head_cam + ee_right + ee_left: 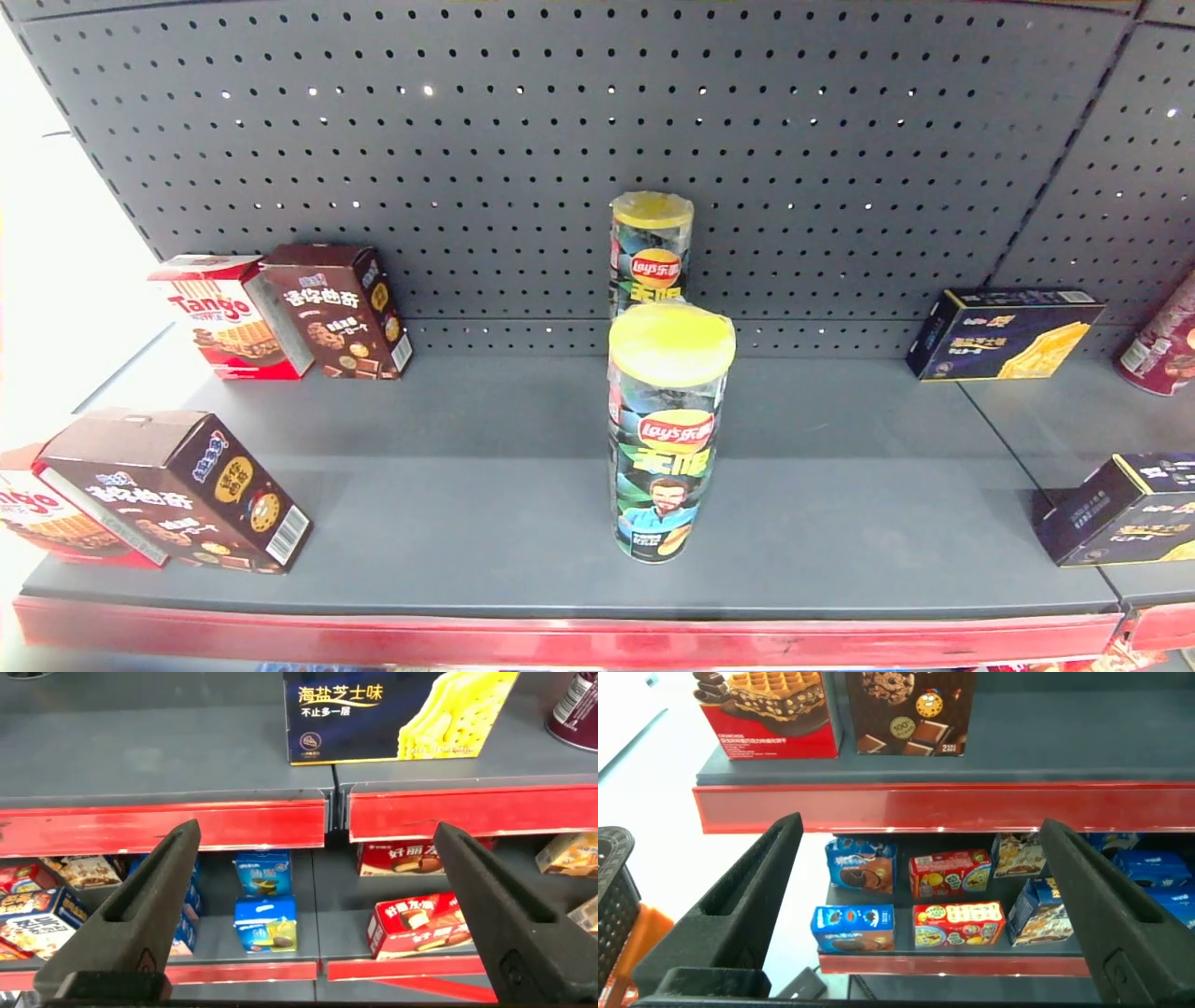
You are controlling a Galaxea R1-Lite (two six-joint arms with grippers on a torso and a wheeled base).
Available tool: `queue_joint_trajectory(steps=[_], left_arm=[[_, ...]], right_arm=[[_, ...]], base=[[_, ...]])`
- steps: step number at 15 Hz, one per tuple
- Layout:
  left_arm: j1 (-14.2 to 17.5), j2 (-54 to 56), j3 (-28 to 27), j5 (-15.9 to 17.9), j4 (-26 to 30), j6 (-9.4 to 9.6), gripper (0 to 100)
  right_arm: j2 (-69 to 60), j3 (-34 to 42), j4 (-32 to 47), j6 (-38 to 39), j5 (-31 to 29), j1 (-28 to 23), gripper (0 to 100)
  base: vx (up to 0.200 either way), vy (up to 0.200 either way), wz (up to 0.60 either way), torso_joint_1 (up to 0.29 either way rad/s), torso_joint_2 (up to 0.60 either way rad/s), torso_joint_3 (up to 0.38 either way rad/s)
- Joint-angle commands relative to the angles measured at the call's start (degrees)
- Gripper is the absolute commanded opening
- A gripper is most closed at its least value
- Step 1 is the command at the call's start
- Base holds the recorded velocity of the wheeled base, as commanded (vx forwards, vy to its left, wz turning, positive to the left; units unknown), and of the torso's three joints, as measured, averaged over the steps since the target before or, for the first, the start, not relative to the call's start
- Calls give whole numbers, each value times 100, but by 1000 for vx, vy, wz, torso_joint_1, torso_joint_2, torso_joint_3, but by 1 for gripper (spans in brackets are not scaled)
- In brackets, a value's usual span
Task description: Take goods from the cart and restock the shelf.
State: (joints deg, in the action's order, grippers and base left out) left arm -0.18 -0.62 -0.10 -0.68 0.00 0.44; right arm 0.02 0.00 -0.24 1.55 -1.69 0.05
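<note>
Holding my left end effector (920, 826) and right end effector (316, 829) open and empty before the shelf (840, 504), I count two chip cans standing mid-shelf: front chip can (665, 439) just before rear chip can (651, 247).

Grey pegboard back panel (467, 140) rises at twelve o'clock behind a grey shelf (840, 485); white glare (47, 280) floods nine o'clock.

The front chip can (668, 429) hides the lower part of the rear chip can (651, 247) standing right behind it. Far left of the front chip can, a red wafer box (37, 518) is cut by the picture's edge and half covered by a brown cookie box (177, 490). Far right of it, a maroon can (1162, 345) and a dark blue box (1120, 509) run off the edge.
</note>
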Motion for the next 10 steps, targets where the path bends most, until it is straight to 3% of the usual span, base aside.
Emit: queue_joint_trajectory(steps=[1,10], left_arm=[[1,1,1,-2,0,0,100],[1,1,1,-2,0,0,100]], right_arm=[[6,0,7,-58,20,-5,100],[15,0,16,-120,20,-5,100]], base=[[0,0,0,0,0,0],[0,0,0,0,0,0]])
